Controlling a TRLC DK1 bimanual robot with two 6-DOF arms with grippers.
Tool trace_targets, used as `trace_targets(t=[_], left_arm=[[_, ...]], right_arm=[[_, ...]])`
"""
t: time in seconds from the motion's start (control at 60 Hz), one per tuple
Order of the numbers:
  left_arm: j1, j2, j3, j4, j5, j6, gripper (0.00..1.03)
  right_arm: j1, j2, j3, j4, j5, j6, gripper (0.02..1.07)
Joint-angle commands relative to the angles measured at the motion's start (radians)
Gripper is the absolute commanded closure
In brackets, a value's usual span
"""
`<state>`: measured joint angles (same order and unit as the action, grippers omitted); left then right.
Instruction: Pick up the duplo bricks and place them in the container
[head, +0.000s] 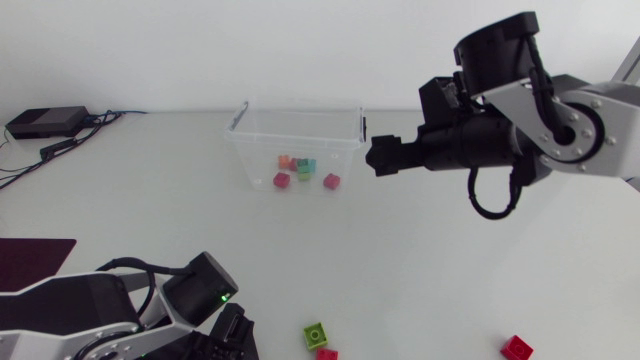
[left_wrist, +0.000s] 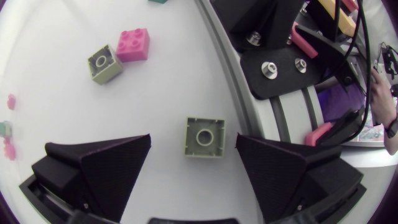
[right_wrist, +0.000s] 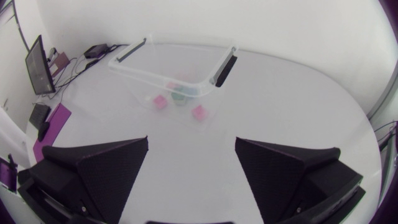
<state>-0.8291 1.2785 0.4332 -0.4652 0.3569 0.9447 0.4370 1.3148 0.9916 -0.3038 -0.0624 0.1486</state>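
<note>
Head view: my right gripper (head: 378, 157) is hanging just beside the clear container (head: 290, 138) near the tabletop's (head: 420, 260) far edge, open and empty. My left gripper (head: 232, 340) is crouching at the near edge, beside a green brick (head: 316, 333) and a pink brick (head: 327, 353).

Left wrist view: my fingers (left_wrist: 106, 162) are standing wide, straddling a pale green brick (left_wrist: 204, 137) without touching it, ready to close. It is lying studs-down, showing its hollow square underside.

Right wrist view: these fingers (right_wrist: 286, 168) are gaping, holding nothing, and pointing at the container, which is holding several small bricks (right_wrist: 160, 101).
</note>
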Motion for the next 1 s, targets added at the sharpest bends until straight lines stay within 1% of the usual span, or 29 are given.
trace_targets(t=[0.0, 0.017, 0.05, 0.083, 0.1, 0.117, 0.15, 0.217, 0.25, 0.317, 0.417, 0.517, 0.583, 0.617, 0.8, 0.833, 0.933, 0.983], left_arm=[[-0.027, 0.027, -0.034, 0.033, -0.013, -0.007, 0.15], [-0.028, 0.032, -0.034, 0.036, -0.013, -0.009, 0.16], [-0.030, 0.047, -0.036, 0.046, -0.016, -0.009, 0.23], [-0.030, 0.061, -0.033, 0.057, -0.018, -0.012, 0.33], [-0.030, 0.064, -0.031, 0.057, -0.018, -0.014, 0.37], [-0.028, 0.065, -0.028, 0.060, -0.018, -0.014, 0.44], [-0.025, 0.067, -0.028, 0.071, -0.018, -0.017, 0.57], [-0.024, 0.067, -0.027, 0.092, -0.018, -0.023, 0.81], [-0.022, 0.070, -0.025, 0.103, -0.018, -0.032, 0.87], [-0.024, 0.079, -0.025, 0.119, -0.018, -0.047, 0.87], [-0.018, 0.090, -0.024, 0.138, -0.018, -0.069, 0.88], [0.024, 0.096, -0.014, 0.143, -0.018, -0.069, 0.88], [0.064, 0.058, -0.011, 0.138, -0.018, -0.066, 0.89], [0.087, 0.027, -0.008, 0.135, -0.018, -0.066, 0.89], [0.226, -0.126, 0.058, 0.030, -0.016, -0.029, 0.88], [0.268, -0.157, 0.087, 0.010, -0.013, -0.024, 0.88], [0.351, -0.185, 0.150, -0.013, -0.004, -0.003, 0.88], [0.392, -0.186, 0.191, -0.023, 0.014, -0.003, 0.88]], right_arm=[[-0.003, -0.071, -0.091, 0.029, -0.047, -0.044, 0.07], [-0.003, -0.081, -0.105, 0.034, -0.063, -0.047, 0.07], [-0.012, -0.108, -0.145, 0.060, -0.122, -0.049, 0.07], [-0.032, -0.135, -0.192, 0.100, -0.209, -0.049, 0.07], [-0.046, -0.152, -0.220, 0.123, -0.264, -0.049, 0.07], [-0.061, -0.166, -0.243, 0.144, -0.323, -0.058, 0.07], [-0.080, -0.187, -0.278, 0.164, -0.386, -0.096, 0.07], [-0.080, -0.201, -0.284, 0.103, -0.363, -0.169, 0.07], [-0.072, -0.204, -0.283, 0.060, -0.361, -0.195, 0.07], [-0.069, -0.226, -0.295, 0.019, -0.369, -0.192, 0.07], [-0.058, -0.252, -0.320, 0.011, -0.375, -0.138, 0.07], [0.031, -0.226, -0.300, -0.052, -0.350, -0.093, 0.07], [0.117, -0.196, -0.277, -0.089, -0.292, -0.070, 0.07], [0.146, -0.186, -0.266, -0.106, -0.281, -0.060, 0.07], [0.236, -0.078, -0.209, -0.146, -0.269, -0.029, 0.07], [0.244, -0.054, -0.196, -0.153, -0.271, -0.027, 0.07], [0.276, 0.017, -0.151, -0.190, -0.271, -0.009, 0.07], [0.296, 0.052, -0.125, -0.218, -0.269, -0.003, 0.07]])
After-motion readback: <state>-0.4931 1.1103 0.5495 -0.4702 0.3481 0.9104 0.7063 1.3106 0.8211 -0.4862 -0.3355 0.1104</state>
